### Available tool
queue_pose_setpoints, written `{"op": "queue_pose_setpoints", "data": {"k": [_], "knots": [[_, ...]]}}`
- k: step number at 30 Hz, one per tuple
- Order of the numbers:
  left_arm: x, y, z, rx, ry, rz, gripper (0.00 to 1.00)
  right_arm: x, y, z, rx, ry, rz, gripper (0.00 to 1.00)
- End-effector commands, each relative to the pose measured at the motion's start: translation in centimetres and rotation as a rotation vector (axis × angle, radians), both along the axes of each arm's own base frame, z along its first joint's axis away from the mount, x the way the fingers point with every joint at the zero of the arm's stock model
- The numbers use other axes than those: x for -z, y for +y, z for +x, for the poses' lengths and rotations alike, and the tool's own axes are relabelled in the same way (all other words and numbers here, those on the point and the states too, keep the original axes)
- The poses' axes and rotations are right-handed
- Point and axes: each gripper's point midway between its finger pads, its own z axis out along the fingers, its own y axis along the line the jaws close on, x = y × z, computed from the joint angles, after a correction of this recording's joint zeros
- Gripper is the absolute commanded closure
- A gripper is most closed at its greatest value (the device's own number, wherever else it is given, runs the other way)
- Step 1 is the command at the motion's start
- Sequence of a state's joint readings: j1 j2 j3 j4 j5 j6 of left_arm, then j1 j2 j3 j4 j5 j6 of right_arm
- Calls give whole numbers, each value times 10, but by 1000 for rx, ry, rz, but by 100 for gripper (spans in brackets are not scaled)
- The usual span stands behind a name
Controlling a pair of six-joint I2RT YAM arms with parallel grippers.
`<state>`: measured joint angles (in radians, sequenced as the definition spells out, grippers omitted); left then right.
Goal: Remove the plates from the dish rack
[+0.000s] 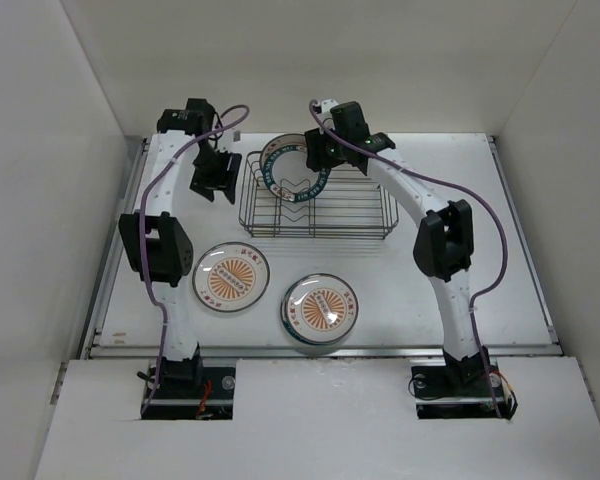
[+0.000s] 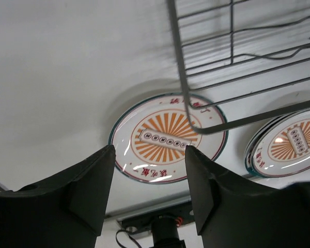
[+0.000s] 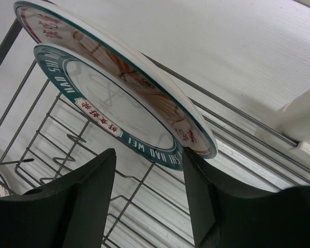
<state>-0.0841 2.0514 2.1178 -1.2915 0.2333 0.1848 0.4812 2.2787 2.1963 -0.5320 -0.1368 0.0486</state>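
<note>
The dark wire dish rack point(image 1: 325, 212) stands at the back middle of the table. Two plates lean together at its far left end: a teal-rimmed plate point(image 3: 113, 106) in front and a plate with red lettering point(image 3: 160, 103) behind it, both seen in the top view point(image 1: 290, 168). My right gripper point(image 3: 149, 155) is open over the rack, its right fingertip point(image 3: 192, 160) right at the plates' lower rim. My left gripper point(image 2: 150, 155) point(image 1: 215, 180) is open and empty, left of the rack. An orange sunburst plate point(image 1: 232, 277) lies flat on the table. A short stack of sunburst plates point(image 1: 320, 306) lies to its right.
A cream plastic holder point(image 3: 299, 124) hangs on the rack's edge near my right gripper. The rack's wire corner point(image 2: 196, 119) hangs close before my left gripper. White walls enclose the table on three sides.
</note>
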Motion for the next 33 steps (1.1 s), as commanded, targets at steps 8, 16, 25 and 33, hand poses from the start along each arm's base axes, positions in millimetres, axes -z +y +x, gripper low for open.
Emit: {"op": "queue_pose_setpoints", "data": {"k": [8,16,25,33], "knots": [[40,-42,35,-11,16,10,46,22,15,15,-5,-25,-7,40],[62,-37,43,-28,31,54,82,20,18,9,-15,-23,-8,52],[73,-36,45,0,23,109,100,-26,11,-1,2,-138,-26,44],[77,-35,56,38,-18,170,100,17,25,8,-30,-85,-19,48]]}}
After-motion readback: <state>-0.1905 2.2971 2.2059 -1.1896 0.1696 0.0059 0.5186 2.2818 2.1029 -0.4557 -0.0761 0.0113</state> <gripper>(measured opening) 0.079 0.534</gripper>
